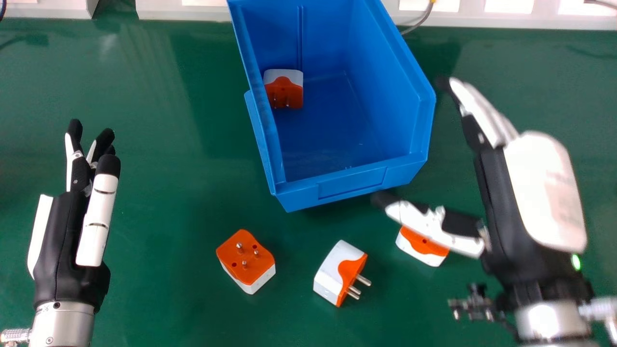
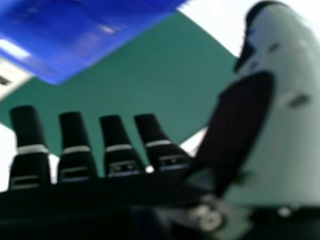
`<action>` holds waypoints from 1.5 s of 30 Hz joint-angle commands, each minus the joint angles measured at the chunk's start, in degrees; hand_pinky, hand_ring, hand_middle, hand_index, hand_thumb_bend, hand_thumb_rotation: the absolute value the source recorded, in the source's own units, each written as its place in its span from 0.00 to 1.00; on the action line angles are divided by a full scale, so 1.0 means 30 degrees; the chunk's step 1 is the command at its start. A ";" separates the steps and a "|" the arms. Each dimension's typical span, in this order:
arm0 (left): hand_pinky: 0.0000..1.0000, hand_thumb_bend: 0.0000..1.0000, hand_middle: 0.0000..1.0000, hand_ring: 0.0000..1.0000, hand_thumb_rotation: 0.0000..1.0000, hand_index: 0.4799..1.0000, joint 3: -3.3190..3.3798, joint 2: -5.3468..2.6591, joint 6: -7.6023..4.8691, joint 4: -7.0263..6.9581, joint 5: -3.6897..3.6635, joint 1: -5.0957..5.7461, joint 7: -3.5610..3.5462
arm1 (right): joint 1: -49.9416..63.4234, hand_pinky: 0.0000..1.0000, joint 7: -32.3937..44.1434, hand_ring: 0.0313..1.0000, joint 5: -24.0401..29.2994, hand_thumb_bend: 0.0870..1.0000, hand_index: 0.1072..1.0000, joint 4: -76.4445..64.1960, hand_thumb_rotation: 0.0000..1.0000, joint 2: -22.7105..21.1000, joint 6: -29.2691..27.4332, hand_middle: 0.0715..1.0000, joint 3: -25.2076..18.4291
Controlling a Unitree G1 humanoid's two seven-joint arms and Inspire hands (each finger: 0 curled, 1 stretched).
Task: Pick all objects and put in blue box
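In the head view my right hand is at the right of the blue box, fingers straight and thumb stretched toward the box's near corner. Under that thumb an orange and white plug adapter is partly hidden. Two more adapters lie on the table: one with pins up, another on its side. A fourth adapter sits inside the box by its left wall. My left hand is at the left, open and holding nothing. The right hand view shows my right hand open, with the blue box beyond.
The green table runs under everything. Pale units line its far edge, and a grey cable lies behind the box. The box's raised walls stand between the two hands.
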 commanded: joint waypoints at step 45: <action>1.00 0.55 0.99 0.99 0.91 0.97 0.0585 0.0372 -0.0243 -0.0101 -0.0482 -0.0243 -0.0513 | -0.5474 0.65 0.0138 0.73 -0.2282 0.39 0.73 1.0894 0.43 -0.1023 0.2744 0.77 0.0395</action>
